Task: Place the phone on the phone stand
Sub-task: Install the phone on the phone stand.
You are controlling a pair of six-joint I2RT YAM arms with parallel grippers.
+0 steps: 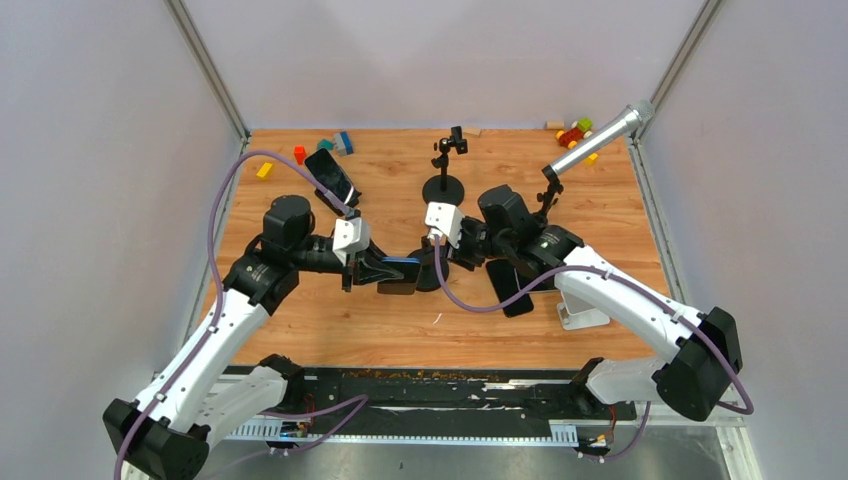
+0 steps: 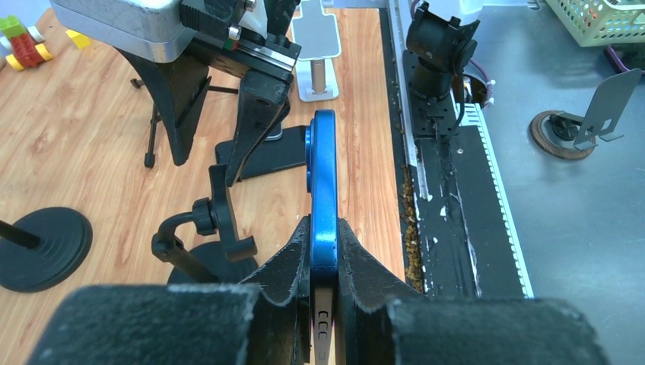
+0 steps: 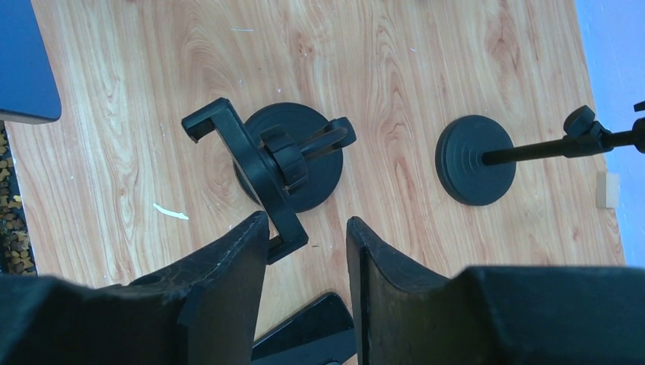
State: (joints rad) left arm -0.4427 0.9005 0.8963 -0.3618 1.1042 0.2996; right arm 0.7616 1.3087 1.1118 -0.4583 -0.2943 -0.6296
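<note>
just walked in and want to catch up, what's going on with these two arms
The left gripper is shut on a blue phone, holding it edge-on above the wooden table. The right gripper hovers open over the black phone stand, with one finger close beside the end of the stand's clamp. The phone is not on the stand yet; it is held in the air just beside it.

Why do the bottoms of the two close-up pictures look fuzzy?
Left wrist view: the left gripper blurs towards the bottom edge, probably too near the lens, while the blue phone it clamps is sharper, with a soft sheen along its edge. Right wrist view: the right gripper is soft, while the phone stand and wooden table are crisp. Top view: even light, faint shadows, nothing blurred.
</note>
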